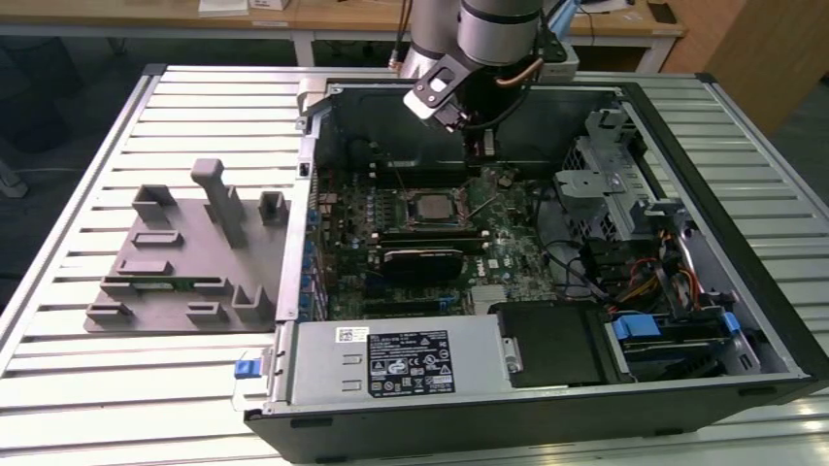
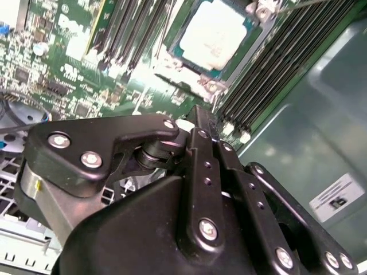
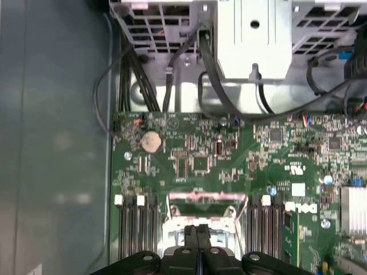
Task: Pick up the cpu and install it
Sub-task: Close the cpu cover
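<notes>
We see the cpu (image 1: pixel 434 206) lying flat in its socket (image 1: pixel 434 221) on the motherboard (image 1: pixel 518 254), inside the open computer case (image 1: pixel 764 320). In the second wrist view its pale metal top (image 2: pixel 213 31) sits seated within the socket's frame, with memory slots (image 2: pixel 275 69) on either side.

The gripper (image 1: pixel 482 148) hangs inside the case, above the board and near the rear wall. In the first wrist view its fingers (image 3: pixel 190 239) meet along a thin seam with nothing between them, so we judge it clenched and empty.

The relation that matters is the offset between fingertips and chip. In the exterior view the cpu lies a little toward that view's left of the gripper and nearer the front of the case, and the fingertips are apart from it, not touching. In the second wrist view the chip lies just ahead of the fingertips (image 2: pixel 202 129). We cannot tell how high the tips stand above the board.

The cpu is square, so it has no long axis. Its edges run square with the memory slots and the case walls, and the seam between the fingers looks roughly in line with those slots.

The grey fixture (image 1: pixel 182 262) stands on the table (image 1: pixel 78 388) outside the case, well apart from the gripper. From how the chip sits, we judge it already placed in the socket.
</notes>
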You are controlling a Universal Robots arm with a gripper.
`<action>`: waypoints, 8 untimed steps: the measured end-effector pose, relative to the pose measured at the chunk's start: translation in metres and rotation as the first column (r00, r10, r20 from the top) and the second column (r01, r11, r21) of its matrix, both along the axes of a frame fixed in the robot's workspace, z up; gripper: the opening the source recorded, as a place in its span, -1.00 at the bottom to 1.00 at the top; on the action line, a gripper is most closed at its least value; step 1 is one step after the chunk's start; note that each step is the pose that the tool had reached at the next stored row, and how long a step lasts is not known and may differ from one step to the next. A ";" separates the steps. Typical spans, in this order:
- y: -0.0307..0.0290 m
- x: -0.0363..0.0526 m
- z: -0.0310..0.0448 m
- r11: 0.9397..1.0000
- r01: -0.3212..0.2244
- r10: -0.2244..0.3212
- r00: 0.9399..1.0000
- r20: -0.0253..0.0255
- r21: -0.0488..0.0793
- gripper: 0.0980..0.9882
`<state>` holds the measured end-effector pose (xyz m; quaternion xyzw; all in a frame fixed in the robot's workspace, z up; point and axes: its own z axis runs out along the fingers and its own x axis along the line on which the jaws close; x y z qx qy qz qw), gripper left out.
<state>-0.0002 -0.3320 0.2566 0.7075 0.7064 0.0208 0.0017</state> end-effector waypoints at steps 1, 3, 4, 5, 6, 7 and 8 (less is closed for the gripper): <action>0.0000 0.0023 0.0000 1.000 0.000 0.000 1.000 0.000 0.000 -0.98; 0.0000 0.0072 0.0000 1.000 0.000 0.000 1.000 0.000 0.000 -0.98; 0.0000 0.0096 0.0000 1.000 0.000 0.000 1.000 0.000 0.000 -0.98; 0.0000 0.0117 0.0000 1.000 0.000 0.000 1.000 0.000 0.000 -0.98; 0.0000 0.0137 0.0000 1.000 0.000 0.000 1.000 0.000 0.000 -0.98; 0.0000 0.0154 0.0000 1.000 0.000 0.000 1.000 0.000 0.000 -0.98; 0.0000 0.0165 0.0000 1.000 0.000 0.000 1.000 0.000 0.000 -0.98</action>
